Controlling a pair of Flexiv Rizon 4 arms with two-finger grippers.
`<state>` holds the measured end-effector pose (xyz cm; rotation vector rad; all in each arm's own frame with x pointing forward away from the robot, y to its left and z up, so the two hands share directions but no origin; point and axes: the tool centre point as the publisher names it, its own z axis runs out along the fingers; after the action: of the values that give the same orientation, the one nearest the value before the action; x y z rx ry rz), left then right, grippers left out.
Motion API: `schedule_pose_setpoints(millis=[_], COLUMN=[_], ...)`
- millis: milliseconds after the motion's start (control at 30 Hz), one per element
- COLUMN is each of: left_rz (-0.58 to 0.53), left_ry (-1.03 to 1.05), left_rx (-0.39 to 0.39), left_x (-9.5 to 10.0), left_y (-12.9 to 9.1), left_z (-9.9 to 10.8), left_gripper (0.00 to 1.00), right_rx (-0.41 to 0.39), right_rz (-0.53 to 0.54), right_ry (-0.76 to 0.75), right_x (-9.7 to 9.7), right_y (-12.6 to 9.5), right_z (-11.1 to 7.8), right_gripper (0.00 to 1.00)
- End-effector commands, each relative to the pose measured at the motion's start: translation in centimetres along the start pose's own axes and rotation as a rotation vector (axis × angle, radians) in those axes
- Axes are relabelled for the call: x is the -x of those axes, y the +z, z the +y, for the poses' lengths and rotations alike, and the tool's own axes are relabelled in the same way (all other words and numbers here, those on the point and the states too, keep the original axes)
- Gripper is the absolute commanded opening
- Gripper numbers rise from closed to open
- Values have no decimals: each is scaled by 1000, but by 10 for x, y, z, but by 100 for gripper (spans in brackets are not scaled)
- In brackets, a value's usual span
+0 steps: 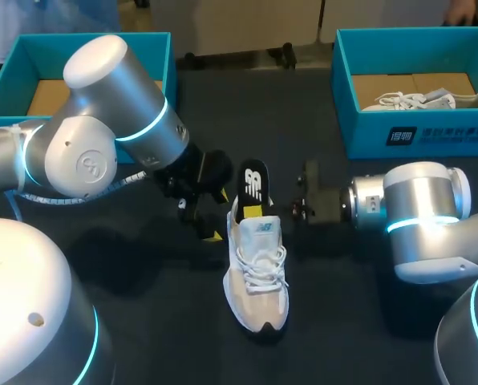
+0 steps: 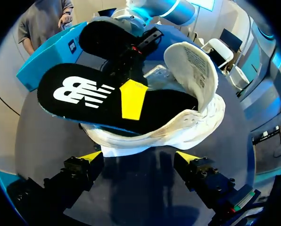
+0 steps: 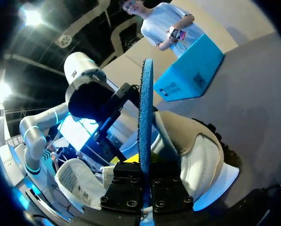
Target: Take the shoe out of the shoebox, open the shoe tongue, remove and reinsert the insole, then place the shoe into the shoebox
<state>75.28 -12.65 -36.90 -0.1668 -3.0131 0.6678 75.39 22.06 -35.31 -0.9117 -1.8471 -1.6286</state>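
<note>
Clamping the one black insole (image 3: 145, 94) edge-on, the right gripper (image 3: 145, 165) shows its grip in both wrist views. The left gripper (image 2: 139, 157) gapes wide, with the white shoe (image 2: 187, 122) just ahead on the table (image 1: 167, 321). Overhead, two blue boxes appear: the left shoebox (image 1: 163, 56), and the right shoebox (image 1: 343, 88) holding a second shoe (image 1: 427, 100).

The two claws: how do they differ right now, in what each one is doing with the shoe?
The left claw is open, with nothing between its fingers; the right claw is shut on the black insole, which sticks partly out of the white shoe. The left claw faces the shoe's heel; the right claw comes in from the shoe's other side. Both have yellow tips and sit close to the shoe.
</note>
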Motion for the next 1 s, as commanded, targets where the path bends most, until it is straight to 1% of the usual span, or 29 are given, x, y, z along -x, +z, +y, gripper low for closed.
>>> schedule_pose_setpoints(millis=[33, 133, 167, 200, 267, 300, 367, 600, 700, 900, 933, 1000], left_rz=[0, 0, 0, 0, 0, 0, 0, 0, 0, 0, 0, 0], left_ry=[0, 0, 0, 0, 0, 0, 0, 0, 0, 0, 0, 0], left_rx=[3, 3, 3, 3, 3, 3, 3, 3, 3, 3, 3, 3], left_x=[1, 1, 1, 1, 1, 1, 1, 1, 1, 1, 1, 1], left_y=[1, 1, 1, 1, 1, 1, 1, 1, 1, 1, 1, 1], left_z=[0, 0, 0, 0, 0, 0, 0, 0, 0, 0, 0, 0], left_gripper=[100, 100, 100, 100, 100, 100, 100, 100, 100, 100, 100, 100], right_rx=[24, 38, 39, 41, 43, 44, 45, 46, 43, 37, 34, 31], right_rz=[-26, -26, -18, -13, -12, -11, -10, -8, -5, 5, 7, 9], right_ry=[-5, -26, -31, -35, -47, -54, -67, -111, -126, -136, -136, -133], right_x=[-8, -14, -15, -16, -18, -19, -20, -22, -22, -19, -19, -17], right_y=[1, -1, -1, -1, -2, -2, -3, -6, -6, -5, -5, -4], right_z=[-9, -10, -9, -9, -6, -4, -1, 15, 20, 27, 28, 30], right_gripper=[0, 0, 2, 10, 31, 36, 40, 41, 44, 33, 32, 27])
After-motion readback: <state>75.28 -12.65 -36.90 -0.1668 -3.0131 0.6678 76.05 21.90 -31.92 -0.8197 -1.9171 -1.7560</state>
